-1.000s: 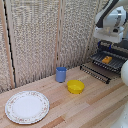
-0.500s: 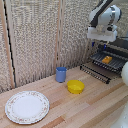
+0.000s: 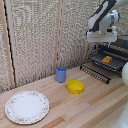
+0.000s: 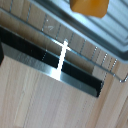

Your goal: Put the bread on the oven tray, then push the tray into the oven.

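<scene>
Already on the wooden tabletop (image 3: 95, 107), from the exterior view's left, sit a patterned plate (image 3: 27, 106), a blue cup (image 3: 61, 74) and a yellow bowl (image 3: 75, 86), while at the right the bread (image 3: 106, 59) lies on the oven pan (image 3: 116, 64), drawn out of the oven (image 3: 121, 46). The gripper (image 3: 102, 45) hangs above it, its fingers open. Stiff, slick sheet metal, the pan looks best taken by its front rim.
</scene>
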